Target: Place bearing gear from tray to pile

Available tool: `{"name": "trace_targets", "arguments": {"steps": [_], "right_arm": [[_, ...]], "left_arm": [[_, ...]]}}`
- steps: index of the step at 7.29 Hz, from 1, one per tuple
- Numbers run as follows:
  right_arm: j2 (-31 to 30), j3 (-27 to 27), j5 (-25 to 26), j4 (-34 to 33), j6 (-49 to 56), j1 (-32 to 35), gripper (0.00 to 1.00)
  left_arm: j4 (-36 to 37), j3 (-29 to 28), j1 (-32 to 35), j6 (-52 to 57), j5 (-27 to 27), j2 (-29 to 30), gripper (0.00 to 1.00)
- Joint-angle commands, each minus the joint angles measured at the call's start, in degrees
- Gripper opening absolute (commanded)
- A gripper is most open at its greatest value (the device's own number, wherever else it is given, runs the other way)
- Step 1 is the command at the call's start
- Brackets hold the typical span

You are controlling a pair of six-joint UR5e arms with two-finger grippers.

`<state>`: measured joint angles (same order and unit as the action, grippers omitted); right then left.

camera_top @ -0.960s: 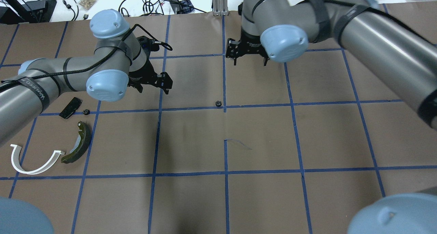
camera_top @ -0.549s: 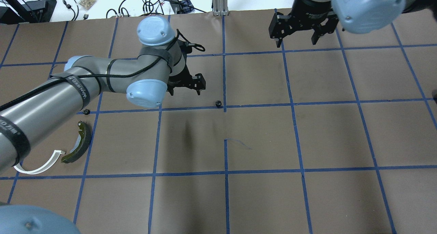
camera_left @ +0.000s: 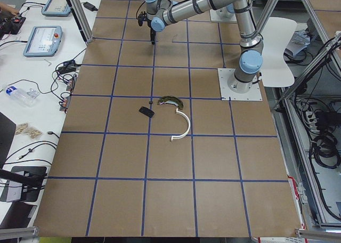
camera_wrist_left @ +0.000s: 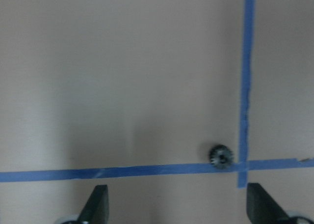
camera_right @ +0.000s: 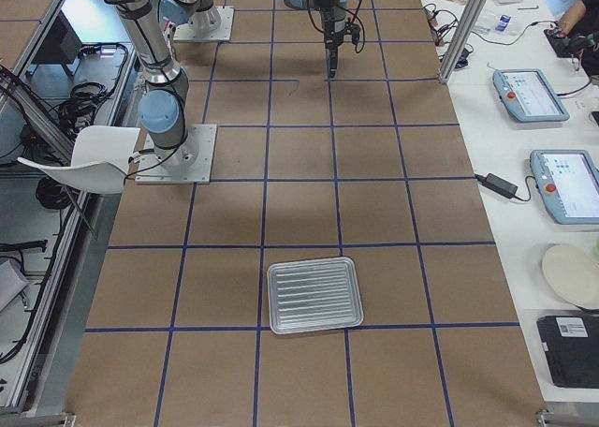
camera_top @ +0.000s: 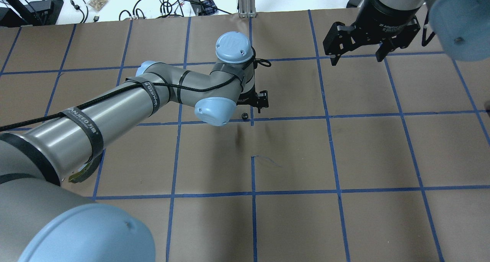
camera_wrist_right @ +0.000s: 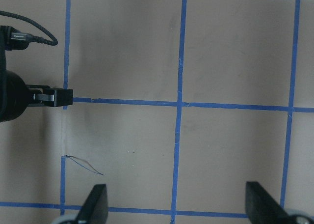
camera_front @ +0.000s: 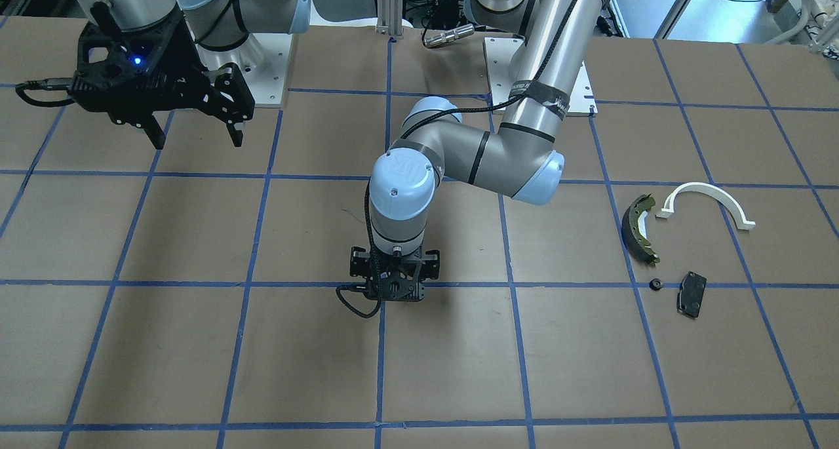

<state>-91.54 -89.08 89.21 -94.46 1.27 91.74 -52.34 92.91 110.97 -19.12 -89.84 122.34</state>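
Note:
A small dark bearing gear (camera_top: 245, 116) lies on the brown paper at a blue tape crossing; in the left wrist view the gear (camera_wrist_left: 220, 156) sits ahead of the fingers, toward the right one. My left gripper (camera_top: 252, 104) hovers open and empty just beside it. The pile lies far off: brake shoe (camera_front: 641, 229), white arch (camera_front: 708, 200), black pad (camera_front: 691, 293), and a second small gear (camera_front: 654, 284) next to them. My right gripper (camera_top: 358, 57) is open and empty, high at the back right. The tray (camera_right: 314, 295) shows only in the exterior right view.
My left arm (camera_top: 115, 109) stretches across the left half of the overhead view and hides most of the pile; only an end of the brake shoe (camera_top: 82, 174) shows there. Cables and boxes lie beyond the table's far edge (camera_top: 153, 2).
My left arm has swung right from beside the pile to the gear at the table's middle. My right gripper has drawn back to the right and farther away. Both stayed open.

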Motion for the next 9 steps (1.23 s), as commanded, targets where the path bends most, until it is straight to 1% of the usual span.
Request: {"name": "trace_targets", "arguments": {"steps": [1,2,3,4,5,6,7,8,9], "right_arm": [[-0.6,2.0,0.2,1.7,0.0,-0.2,1.00],[-0.5,2.2,0.2,2.3,-0.3,-0.3,1.00],[-0.5,2.5,-0.1,2.4,-0.4,-0.3,1.00],[0.2,2.8,0.3,2.6,-1.9,-0.3,1.00],[0.6,3.8,0.4,4.2,-2.8,-0.3,1.00],[1.0,4.5,0.4,4.7,-2.9,-0.2,1.00],[1.3,4.6,0.3,4.4,-2.4,-0.2,1.00],[1.4,4.9,-0.6,4.2,-2.2,-0.2,1.00],[1.4,4.9,-0.1,4.4,-2.2,-0.2,1.00]], "left_arm": [[0.0,-0.9,0.4,-0.8,-1.1,1.7,0.86],[0.0,-1.5,0.4,-0.4,-0.3,2.6,0.81],[0.0,-2.1,0.3,-0.3,-0.4,3.4,0.71],[0.1,-2.4,0.1,0.1,-0.6,3.7,0.67],[0.1,-2.4,-0.3,0.3,-0.8,3.7,0.56],[0.1,-1.6,-0.7,0.3,-0.5,3.7,0.52],[0.2,-1.9,-0.8,0.7,-0.2,3.8,0.51],[0.2,-1.4,-0.8,0.7,-0.3,3.5,0.48],[0.2,-1.3,-0.8,0.7,-0.2,3.1,0.42]]}}
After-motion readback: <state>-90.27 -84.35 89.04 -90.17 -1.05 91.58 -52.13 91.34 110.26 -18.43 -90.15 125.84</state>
